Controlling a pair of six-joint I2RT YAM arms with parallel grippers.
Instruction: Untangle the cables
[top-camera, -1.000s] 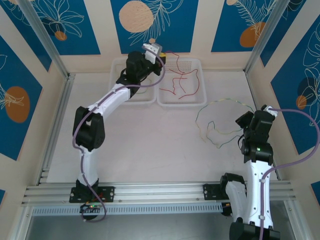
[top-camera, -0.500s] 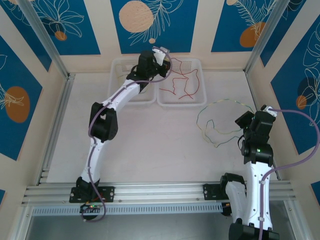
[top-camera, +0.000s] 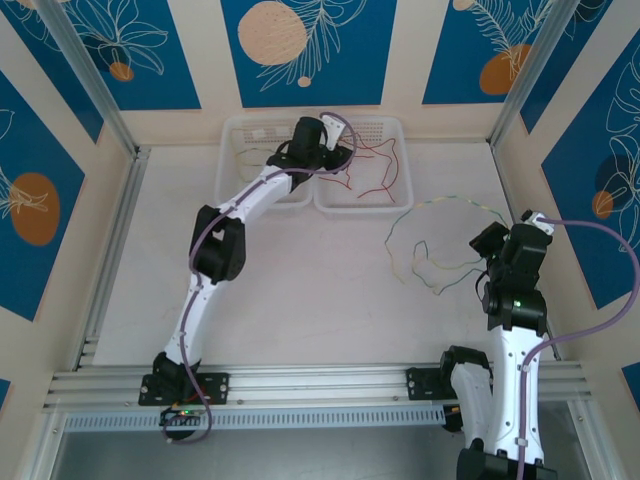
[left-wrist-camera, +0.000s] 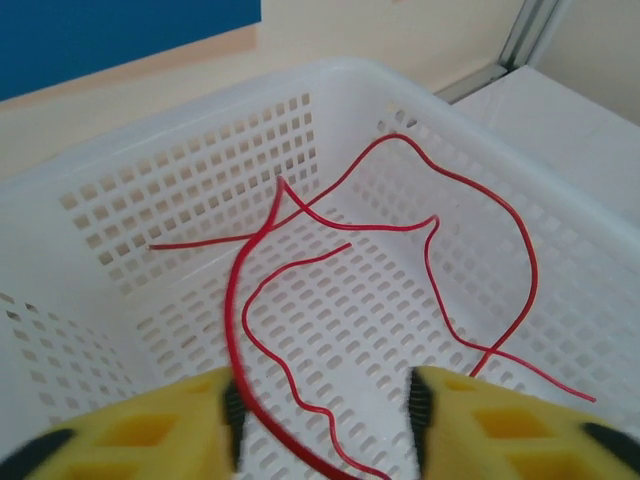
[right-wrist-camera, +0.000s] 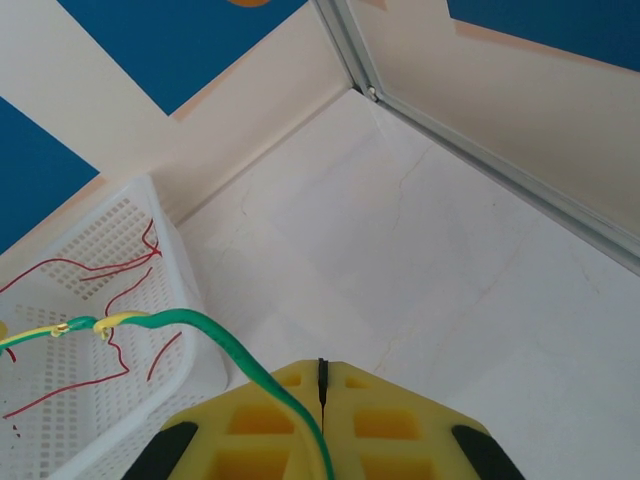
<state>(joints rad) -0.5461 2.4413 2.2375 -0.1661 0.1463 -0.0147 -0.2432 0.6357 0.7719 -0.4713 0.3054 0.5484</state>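
Several red cables (left-wrist-camera: 430, 225) lie loose in the white right-hand basket (left-wrist-camera: 200, 140), also seen as red cables (top-camera: 375, 185) from above. My left gripper (top-camera: 335, 155) hovers over that basket's left side. Its jaws (left-wrist-camera: 322, 400) stand open, and one red cable runs through the gap close to the left pad (left-wrist-camera: 233, 405). A loop of yellow-green cables (top-camera: 440, 205) spreads over the table at the right and leads to my right gripper (top-camera: 492, 242). In the right wrist view that gripper (right-wrist-camera: 322, 365) is shut, with a green cable (right-wrist-camera: 215, 335) running across its left finger to the seam.
A second white basket (top-camera: 235, 160) stands left of the red-cable basket (top-camera: 365, 207), both against the back wall. Aluminium frame posts (top-camera: 520, 75) and side walls close in the table. The right wrist view shows the basket's corner (right-wrist-camera: 195, 290) and bare tabletop (right-wrist-camera: 420, 250).
My left arm has swung right, from above the gap between the baskets to over the right basket, and its jaws have opened. The red cables have shifted in the basket. The right arm has stayed put.
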